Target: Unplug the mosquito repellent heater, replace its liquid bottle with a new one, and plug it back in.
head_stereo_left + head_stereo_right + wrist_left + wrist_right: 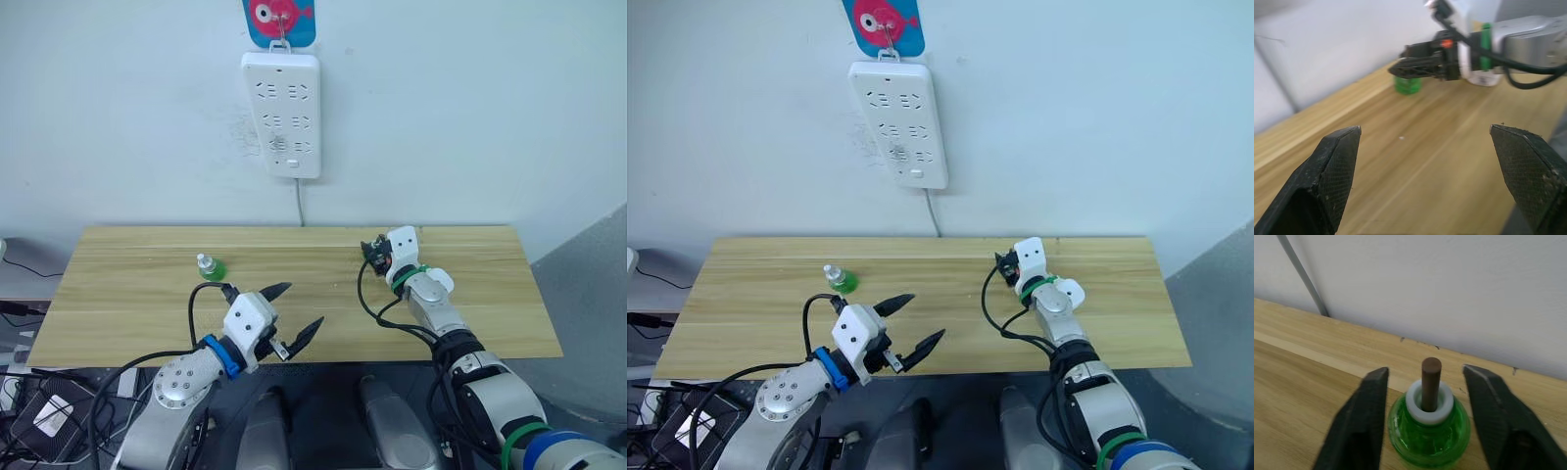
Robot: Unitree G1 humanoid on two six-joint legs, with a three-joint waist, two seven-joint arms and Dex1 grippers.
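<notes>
The mosquito repellent heater is out of view. A green liquid bottle [1427, 431] with a white collar and a brown wick stands at the back right of the wooden table [127, 294], near the wall. My right gripper [1427, 369] straddles it, fingers opening at its sides. The left wrist view shows that bottle [1408, 84] under the right gripper's black fingers [1420, 66]. A second small green bottle [209, 266] with a clear cap stands at the left of the table. My left gripper [305, 304] hovers open and empty over the front edge.
A long white power strip [281, 116] hangs on the wall above the table's middle, its cord [300, 204] running down behind the table. A blue and pink fish hook [279, 22] holds it. Cables and a box [44, 411] lie on the floor at the left.
</notes>
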